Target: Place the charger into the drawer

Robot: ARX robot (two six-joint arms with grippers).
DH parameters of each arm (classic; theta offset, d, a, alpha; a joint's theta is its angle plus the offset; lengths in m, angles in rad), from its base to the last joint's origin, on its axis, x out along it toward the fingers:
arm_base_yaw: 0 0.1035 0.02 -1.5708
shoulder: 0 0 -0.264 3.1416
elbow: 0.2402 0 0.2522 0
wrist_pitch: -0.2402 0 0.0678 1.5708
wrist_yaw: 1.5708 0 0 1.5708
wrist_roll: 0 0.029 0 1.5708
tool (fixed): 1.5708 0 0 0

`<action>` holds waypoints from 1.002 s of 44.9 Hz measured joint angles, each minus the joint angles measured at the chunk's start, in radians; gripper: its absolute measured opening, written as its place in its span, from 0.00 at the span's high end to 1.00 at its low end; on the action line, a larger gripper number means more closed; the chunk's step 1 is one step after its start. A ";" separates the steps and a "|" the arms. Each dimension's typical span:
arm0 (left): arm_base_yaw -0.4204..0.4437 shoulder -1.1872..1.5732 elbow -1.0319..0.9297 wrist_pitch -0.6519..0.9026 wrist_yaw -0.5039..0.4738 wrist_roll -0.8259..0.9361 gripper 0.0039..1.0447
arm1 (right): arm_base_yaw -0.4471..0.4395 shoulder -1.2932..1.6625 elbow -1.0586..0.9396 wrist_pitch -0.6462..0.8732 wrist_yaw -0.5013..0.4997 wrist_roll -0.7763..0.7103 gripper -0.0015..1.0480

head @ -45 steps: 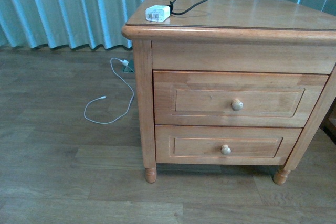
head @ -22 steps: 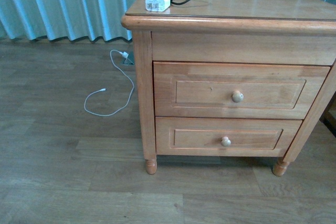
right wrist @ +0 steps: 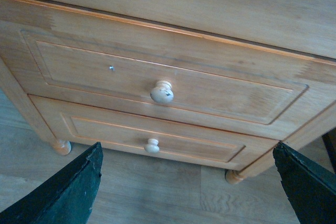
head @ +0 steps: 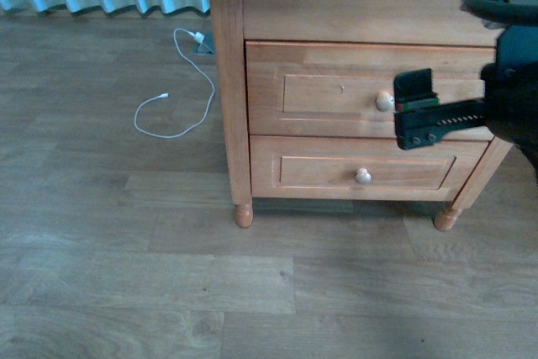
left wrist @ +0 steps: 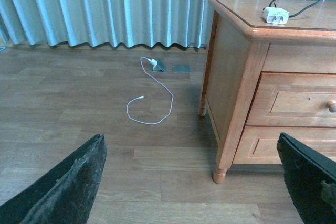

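Observation:
The charger (left wrist: pixel 276 15), a small white block with a looped black cable, lies on the nightstand top (left wrist: pixel 236 11); it shows only in the left wrist view. The drawer (head: pixel 328 94) is the taller upper one, closed, with a pale round knob (head: pixel 384 101). My right gripper (head: pixel 414 111) hovers open just right of that knob, facing the drawer front. The right wrist view has the drawer (right wrist: pixel 105 72) and its knob (right wrist: pixel 161 92) ahead of the open right gripper (right wrist: pixel 187 150). My left gripper (left wrist: pixel 189 145) is open over the floor, left of the nightstand.
Below the taller drawer sits a shorter one (head: pixel 319 170) with a similar knob (head: pixel 363 176). A thin white cable (head: pixel 172 115) curls on the wooden floor left of the nightstand, leading toward the curtain (left wrist: pixel 105 9). The nightstand stands on turned legs (head: pixel 243 214).
The front view has tilted down, so the nightstand top and charger left it. My right arm came in from the right, level with the upper drawer's knob.

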 joint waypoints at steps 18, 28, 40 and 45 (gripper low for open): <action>0.000 0.000 0.000 0.000 0.000 0.000 0.06 | 0.028 0.367 0.312 0.048 0.033 0.016 0.08; 0.000 0.000 0.000 0.000 0.000 0.000 0.06 | 0.030 0.486 0.444 0.042 0.051 0.019 0.08; 0.000 0.000 0.000 0.000 0.000 0.000 0.06 | -0.008 0.574 0.511 0.066 0.087 0.042 0.08; 0.000 0.000 0.000 0.000 0.000 0.000 0.06 | -0.006 0.554 0.501 0.072 0.081 0.046 0.08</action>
